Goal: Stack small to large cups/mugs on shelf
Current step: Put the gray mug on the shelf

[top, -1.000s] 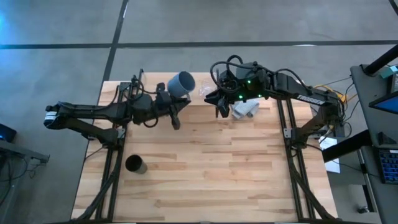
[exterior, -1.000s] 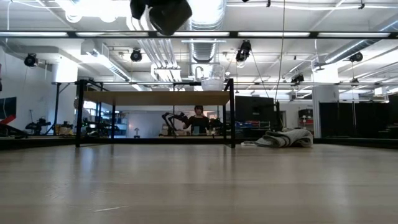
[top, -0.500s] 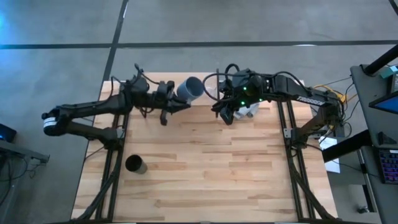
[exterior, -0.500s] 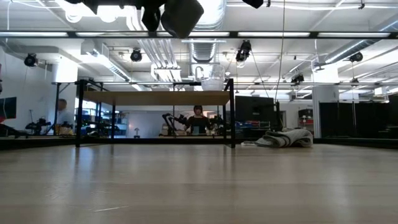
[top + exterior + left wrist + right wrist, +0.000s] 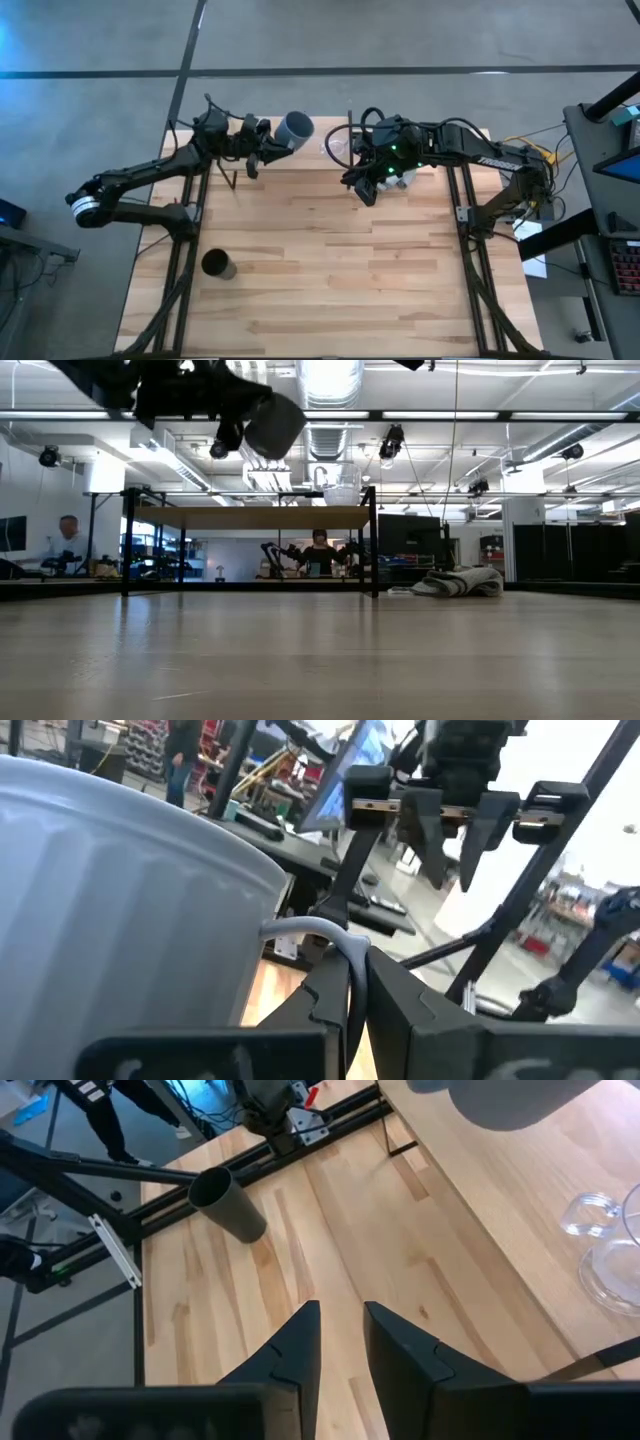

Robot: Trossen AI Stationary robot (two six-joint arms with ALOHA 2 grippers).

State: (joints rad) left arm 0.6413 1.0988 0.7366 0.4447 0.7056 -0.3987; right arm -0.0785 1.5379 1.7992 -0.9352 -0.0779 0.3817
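While held aloft, mug (image 5: 295, 128) handle hidden, left end effector (image 5: 262, 148)

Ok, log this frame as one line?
left gripper: holds grey-blue mug above shelf | right gripper: open, empty | glass cup: on shelf | black cup: on table

mugs 1 (image 5: 296, 128) | glass cups 1 (image 5: 610, 1270) | black cups 1 (image 5: 217, 265) | shelves 1 (image 5: 250, 517) | cloths 1 (image 5: 458, 582)

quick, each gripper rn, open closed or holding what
Left gripper: shut on the grey-blue mug, held above the shelf.
Right gripper: open, empty.
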